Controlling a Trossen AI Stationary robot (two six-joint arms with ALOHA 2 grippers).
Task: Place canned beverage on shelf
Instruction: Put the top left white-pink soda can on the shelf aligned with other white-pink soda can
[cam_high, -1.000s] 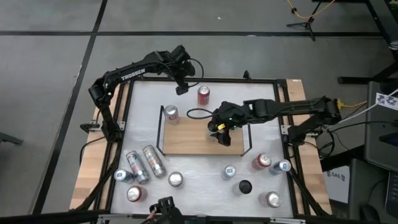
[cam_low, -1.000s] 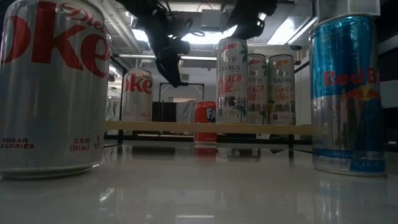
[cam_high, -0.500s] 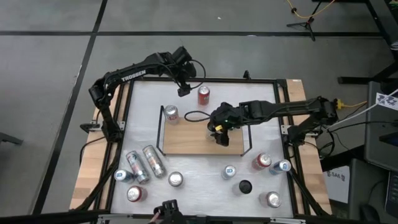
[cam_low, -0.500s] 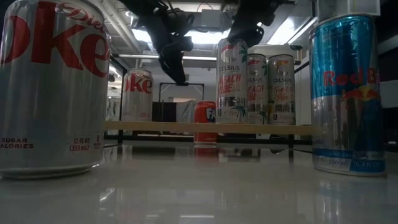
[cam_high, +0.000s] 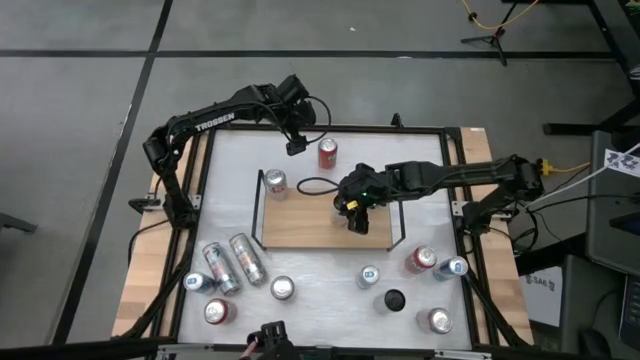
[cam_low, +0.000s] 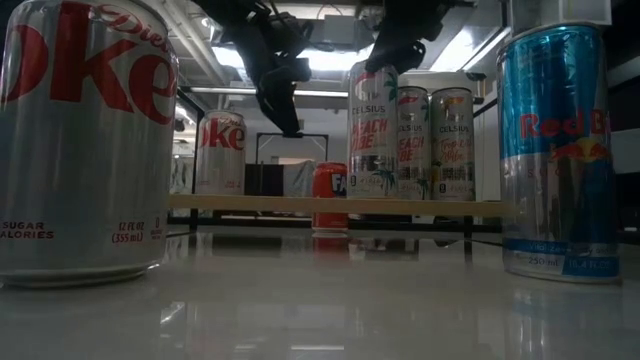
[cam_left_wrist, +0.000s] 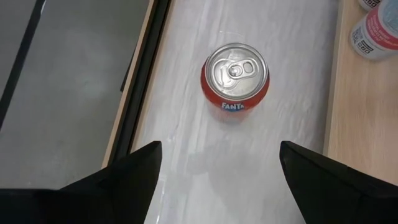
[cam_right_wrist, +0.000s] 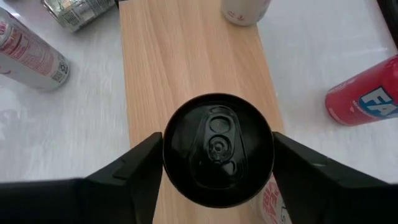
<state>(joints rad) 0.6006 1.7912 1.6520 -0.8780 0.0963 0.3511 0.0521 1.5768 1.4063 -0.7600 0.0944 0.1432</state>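
The shelf (cam_high: 310, 228), a light wooden board with black end rails, lies mid-table. A tall Celsius can with a black top (cam_right_wrist: 217, 149) stands on its right part, and my right gripper (cam_high: 353, 212) is closed around that can's top. A Coke can (cam_high: 275, 181) stands at the shelf's far left corner. My left gripper (cam_left_wrist: 219, 148) hovers open above the table beyond the shelf's far edge. A red Fanta can (cam_left_wrist: 235, 78) stands upright on the white tabletop just ahead of it, untouched. My right gripper has the Celsius can pinched between its two fingers (cam_right_wrist: 146, 171), one on each side of the upper wall just under the black rim (cam_right_wrist: 171, 180). The fingers slant down from above, from the table's right. The can stands upright with its base on the shelf (cam_low: 373, 192).
Two more Celsius cans (cam_low: 432, 140) stand beside the held one. Two cans lie on their sides (cam_high: 232, 262) at the near left, and several upright cans (cam_high: 421, 259) dot the near part of the table. A black frame (cam_high: 200, 190) runs around the tabletop.
My right gripper has tipped and settled slightly lower around the top of the Celsius can, which stays upright on the shelf.
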